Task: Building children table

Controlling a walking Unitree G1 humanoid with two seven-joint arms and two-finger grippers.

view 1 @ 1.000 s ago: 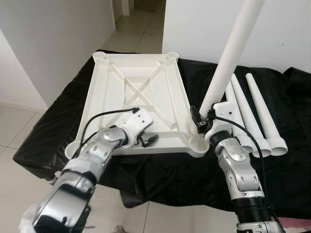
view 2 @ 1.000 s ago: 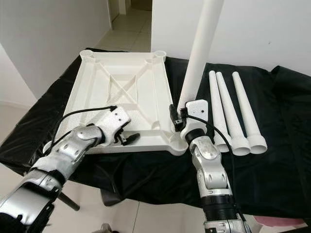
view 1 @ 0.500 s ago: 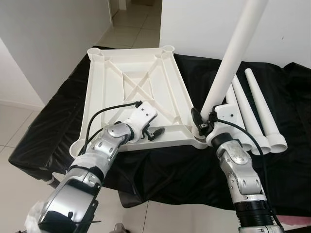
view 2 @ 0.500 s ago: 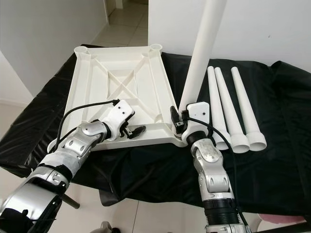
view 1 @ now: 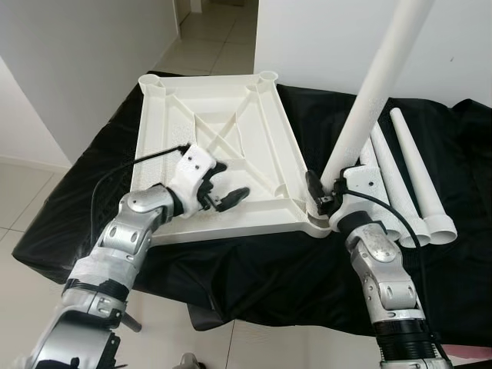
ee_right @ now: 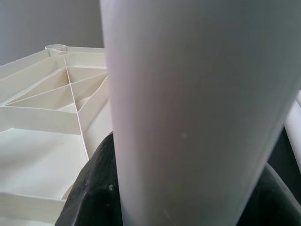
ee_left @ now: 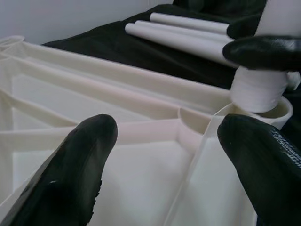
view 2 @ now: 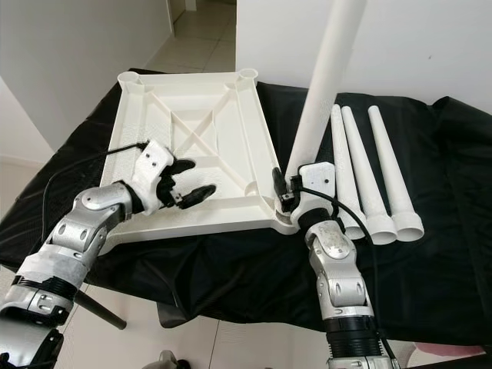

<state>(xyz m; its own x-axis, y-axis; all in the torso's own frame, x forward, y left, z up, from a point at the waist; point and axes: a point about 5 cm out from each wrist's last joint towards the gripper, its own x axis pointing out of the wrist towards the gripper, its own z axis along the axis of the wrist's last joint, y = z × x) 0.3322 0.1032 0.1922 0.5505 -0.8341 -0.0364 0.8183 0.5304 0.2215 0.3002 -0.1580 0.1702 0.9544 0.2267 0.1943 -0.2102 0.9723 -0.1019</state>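
While my right gripper (view 1: 321,201) is clamping the leg (view 1: 369,92) in the upturned table's (view 1: 223,146) corner socket, my left gripper's (view 1: 227,194) jaws are hanging open.

You have nothing to read here: no text, label, brand or number shows. The white tabletop (view 1: 223,146) and the legs (view 2: 361,181) are plain, unmarked plastic.

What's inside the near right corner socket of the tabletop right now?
The end of a white leg held by the right hand stands in that socket of the tabletop. How deep it sits is hidden by the rim.
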